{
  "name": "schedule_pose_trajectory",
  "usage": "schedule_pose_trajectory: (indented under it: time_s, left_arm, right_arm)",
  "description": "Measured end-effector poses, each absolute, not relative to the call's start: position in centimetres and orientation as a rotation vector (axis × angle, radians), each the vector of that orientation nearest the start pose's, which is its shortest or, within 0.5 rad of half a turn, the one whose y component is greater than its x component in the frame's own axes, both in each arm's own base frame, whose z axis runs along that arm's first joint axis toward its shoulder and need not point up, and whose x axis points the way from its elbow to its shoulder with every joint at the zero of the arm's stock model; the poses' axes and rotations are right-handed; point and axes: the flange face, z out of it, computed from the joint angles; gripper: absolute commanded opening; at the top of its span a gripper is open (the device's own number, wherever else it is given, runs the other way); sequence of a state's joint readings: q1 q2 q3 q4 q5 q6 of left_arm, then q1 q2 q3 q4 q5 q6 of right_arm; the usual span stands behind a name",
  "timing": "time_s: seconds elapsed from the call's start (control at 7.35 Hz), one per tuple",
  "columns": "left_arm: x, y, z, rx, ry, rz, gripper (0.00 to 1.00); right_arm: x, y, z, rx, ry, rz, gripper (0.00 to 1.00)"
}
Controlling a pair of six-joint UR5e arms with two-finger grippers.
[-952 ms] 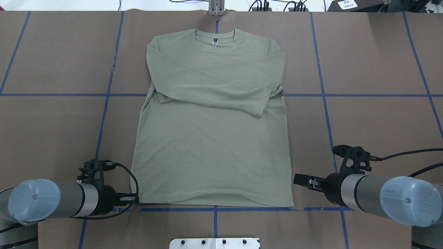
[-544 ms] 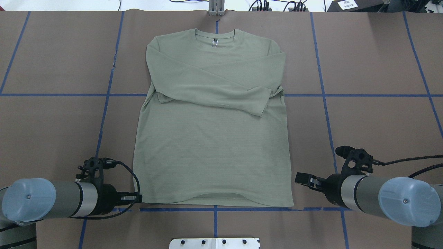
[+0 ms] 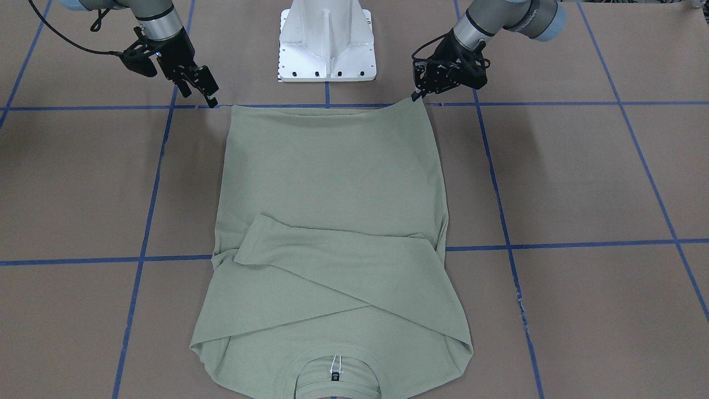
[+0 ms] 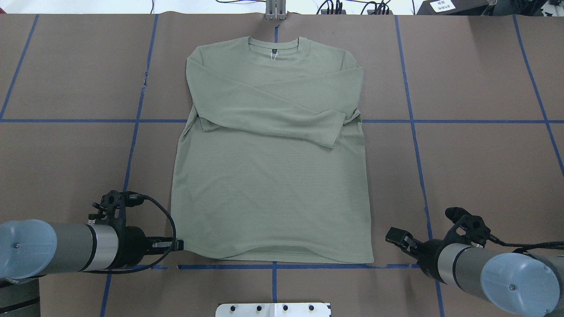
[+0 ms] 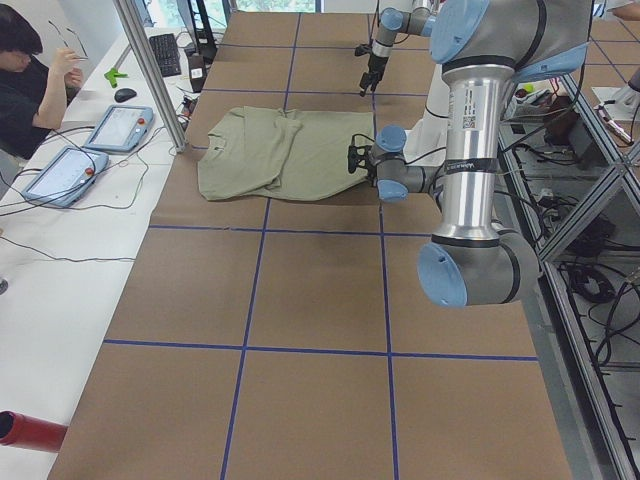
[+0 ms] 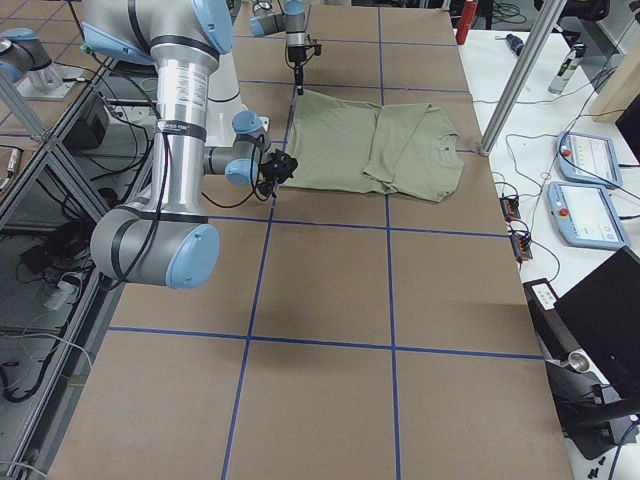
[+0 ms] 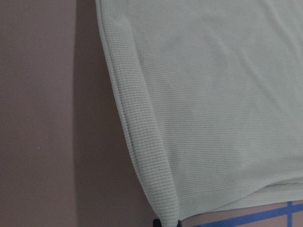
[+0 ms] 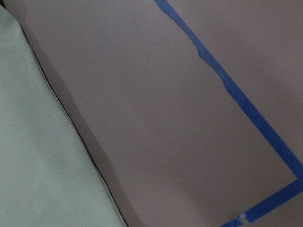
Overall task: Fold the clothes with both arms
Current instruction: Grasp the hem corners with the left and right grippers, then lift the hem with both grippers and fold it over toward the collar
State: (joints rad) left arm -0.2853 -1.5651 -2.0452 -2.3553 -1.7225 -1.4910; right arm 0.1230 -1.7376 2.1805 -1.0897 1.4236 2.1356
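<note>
Sleeves are folded in; the hem fold is not yet made.
The shirt (image 4: 269, 193) is laid flat on the desk (image 4: 476, 154); the left fingers (image 4: 176, 244) look clamped on a hem corner, the right fingers (image 4: 395, 235) are held just off the other, wide open.

**rigwatcher:** so where does this thing you drive actually sit? Someone's garage?

**me:** nah, it's a robotics lab. My feeds give me two industrial arms, left arm (image 5: 470, 150) and right arm (image 6: 180, 130), either side of a white pedestal (image 3: 327, 39). The table (image 4: 476, 79) is papered brown with a blue tape grid (image 4: 462, 121). An aluminium post (image 5: 150, 70) stands at its edge.

**rigwatcher:** anything office-like?

**me:** the white side bench (image 5: 60, 290) has teach pendants (image 5: 120, 127) and a keyboard (image 5: 165, 55), and a person (image 5: 30, 90) sits at it. I also see cables (image 4: 331, 6) along the far edge and a dark monitor (image 6: 600, 320).
</note>
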Motion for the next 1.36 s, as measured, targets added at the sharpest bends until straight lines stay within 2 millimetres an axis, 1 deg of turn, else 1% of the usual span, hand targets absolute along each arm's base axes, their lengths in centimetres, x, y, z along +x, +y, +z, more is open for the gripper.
schedule_pose_trajectory:
  time_s: [0.14,0.27,0.54,0.68,0.82,1.09,1.22,1.36]
  left_arm:
    - [41.2,-24.8,34.1,0.106,1.265,-0.089,0.0]
    - [40.6,-24.9,33.5,0.113,1.275,-0.092,0.0]
    - [40.1,-25.0,33.1,0.119,1.284,-0.096,0.0]
    - [40.1,-25.0,32.9,0.12,1.287,-0.096,0.0]
    - [39.9,-25.0,32.7,0.122,1.291,-0.097,0.0]
    - [39.7,-24.9,32.6,0.123,1.293,-0.097,0.0]
    - [39.7,-25.0,32.6,0.124,1.293,-0.098,0.0]
    - [39.6,-25.0,32.7,0.124,1.291,-0.099,0.0]
  right_arm:
    - [-41.0,-19.5,38.8,-0.081,-0.966,0.726,0.96]
    - [-42.4,-19.4,38.0,-0.081,-0.981,0.733,0.96]
    - [-45.7,-19.6,36.7,-0.056,-0.988,0.736,0.9]
    - [-46.5,-19.6,36.6,-0.042,-0.982,0.725,0.89]
    - [-46.8,-19.6,36.7,-0.026,-0.977,0.708,0.87]
    - [-47.4,-19.5,37.6,-0.001,-0.959,0.692,0.82]
    - [-47.6,-19.3,37.8,0.003,-0.955,0.688,0.71]
    - [-47.8,-19.1,37.9,0.003,-0.954,0.684,0.43]
